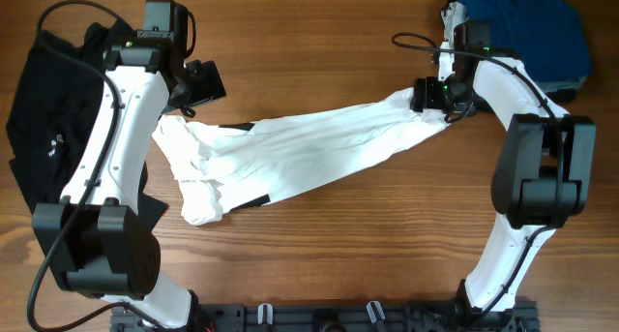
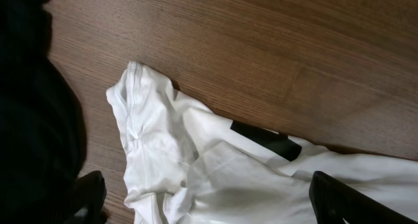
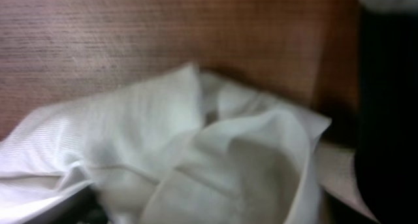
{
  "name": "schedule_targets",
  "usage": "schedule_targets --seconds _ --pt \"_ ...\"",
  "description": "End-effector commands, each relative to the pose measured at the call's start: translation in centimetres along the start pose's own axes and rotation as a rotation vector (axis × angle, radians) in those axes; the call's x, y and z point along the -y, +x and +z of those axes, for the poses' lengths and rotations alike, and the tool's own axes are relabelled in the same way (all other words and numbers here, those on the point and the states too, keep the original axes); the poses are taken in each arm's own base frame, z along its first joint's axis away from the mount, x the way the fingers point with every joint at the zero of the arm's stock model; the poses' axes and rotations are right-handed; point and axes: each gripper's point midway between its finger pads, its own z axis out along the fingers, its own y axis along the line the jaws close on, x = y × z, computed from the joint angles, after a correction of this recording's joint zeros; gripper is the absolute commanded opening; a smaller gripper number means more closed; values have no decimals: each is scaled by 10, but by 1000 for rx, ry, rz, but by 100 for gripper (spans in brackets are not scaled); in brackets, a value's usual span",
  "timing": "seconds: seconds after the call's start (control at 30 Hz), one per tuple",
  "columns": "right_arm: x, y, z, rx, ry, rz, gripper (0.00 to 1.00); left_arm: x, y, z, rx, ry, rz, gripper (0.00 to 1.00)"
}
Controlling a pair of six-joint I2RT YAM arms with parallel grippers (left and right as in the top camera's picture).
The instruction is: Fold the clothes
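Left gripper [image 1: 201, 82] hangs wide apart just over the shirt's [image 1: 290, 158] bunched end. Right gripper [image 1: 432, 98] is buried in the other end, can't tell if it's clamped. A thin pinch there and the shirt probably slips out onto the table [image 1: 338, 264].

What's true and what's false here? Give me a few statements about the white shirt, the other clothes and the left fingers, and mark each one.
1. The white T-shirt lies stretched out across the wooden table. True.
2. The left fingers are shut on the shirt. False: they stand wide open above its bunched end.
3. A blue garment lies at the table's far right corner. True.
4. The black garment lies on top of the white T-shirt. False: it lies at the table's left side, beside the shirt.
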Motion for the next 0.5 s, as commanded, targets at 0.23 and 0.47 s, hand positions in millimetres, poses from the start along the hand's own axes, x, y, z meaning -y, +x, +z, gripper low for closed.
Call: schedule_targets --seconds 0.23,0.47 --pt "33 28 -21 -116 -11 218 4 4 -8 2 24 19 -7 100" --pt "13 27 -94 -30 -176 91 4 5 -10 2 33 22 -9 100"
